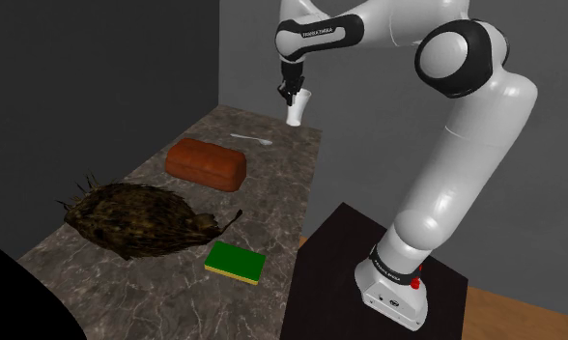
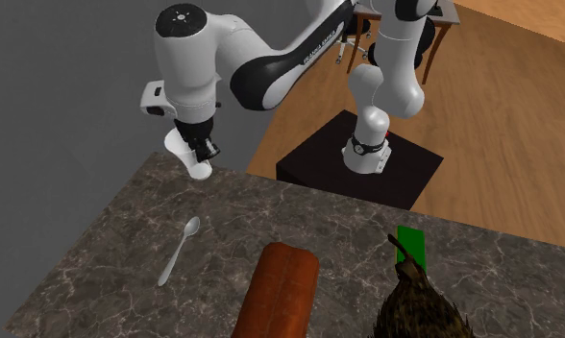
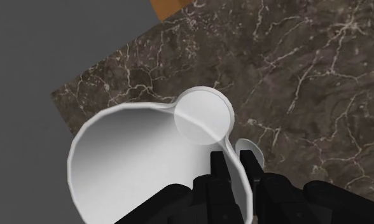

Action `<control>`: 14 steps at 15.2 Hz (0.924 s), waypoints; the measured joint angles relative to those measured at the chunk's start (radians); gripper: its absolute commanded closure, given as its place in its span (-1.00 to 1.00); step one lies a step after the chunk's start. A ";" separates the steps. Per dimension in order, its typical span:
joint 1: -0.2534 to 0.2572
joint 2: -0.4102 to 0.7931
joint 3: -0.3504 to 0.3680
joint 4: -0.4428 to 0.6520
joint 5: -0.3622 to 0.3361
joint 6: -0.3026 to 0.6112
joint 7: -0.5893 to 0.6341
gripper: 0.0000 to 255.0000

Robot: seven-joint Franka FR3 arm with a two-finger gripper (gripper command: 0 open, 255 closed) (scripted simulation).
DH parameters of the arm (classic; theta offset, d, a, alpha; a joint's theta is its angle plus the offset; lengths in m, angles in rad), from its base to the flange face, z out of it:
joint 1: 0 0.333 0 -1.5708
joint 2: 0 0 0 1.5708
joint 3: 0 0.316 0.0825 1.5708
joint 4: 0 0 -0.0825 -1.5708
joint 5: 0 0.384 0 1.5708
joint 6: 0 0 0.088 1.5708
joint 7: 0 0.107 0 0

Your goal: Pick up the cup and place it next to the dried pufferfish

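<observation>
The cup point(image 3: 135, 153), plain white, is gripped by its wall. In the wrist view one black finger point(image 3: 219, 167) sits inside the rim and the other finger point(image 3: 249, 162) outside it, the two closed to a narrow gap with the thin wall pinched between them. The open mouth faces the camera, and the round base lies beyond the fingertips. In the shoulder view the gripper point(image 1: 292, 95) carries the cup point(image 1: 298, 108) hanging just under its fingers, clear of the dark veined stone counter point(image 1: 272, 203) and over its far end near the grey wall. The second exterior view shows the cup point(image 2: 192, 158) somewhat tilted below the gripper point(image 2: 202, 149). Nearest under the fingers lies a pale spoon point(image 1: 251, 140), flat on the stone. Farther from them sits a brick-red rounded block point(image 1: 208, 162), which lies between the cup and the dried pufferfish point(image 1: 142, 220). The pufferfish is a brown, spiny mass well apart from the fingers at the counter's other end, and a green sponge point(image 1: 236, 261) lies just beside its tail. The wrist view shows how the fingers stand on the rim. It also shows a small pale rounded shape beside the outer finger, and I cannot tell what that is. The second exterior view shows the spoon point(image 2: 180, 248) full length, one end of the block point(image 2: 279, 288), part of the pufferfish point(image 2: 420, 307) and the sponge point(image 2: 408, 245). Behind them in that view are the black stand point(image 2: 319, 158) and a wooden floor point(image 2: 482, 96).
</observation>
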 measured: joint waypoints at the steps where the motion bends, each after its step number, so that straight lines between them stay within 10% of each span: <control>1: 0.000 -0.004 0.000 0.010 0.001 -0.014 -0.003 1.00; 14: 0.004 -0.002 0.003 0.180 0.012 -0.178 -0.039 1.00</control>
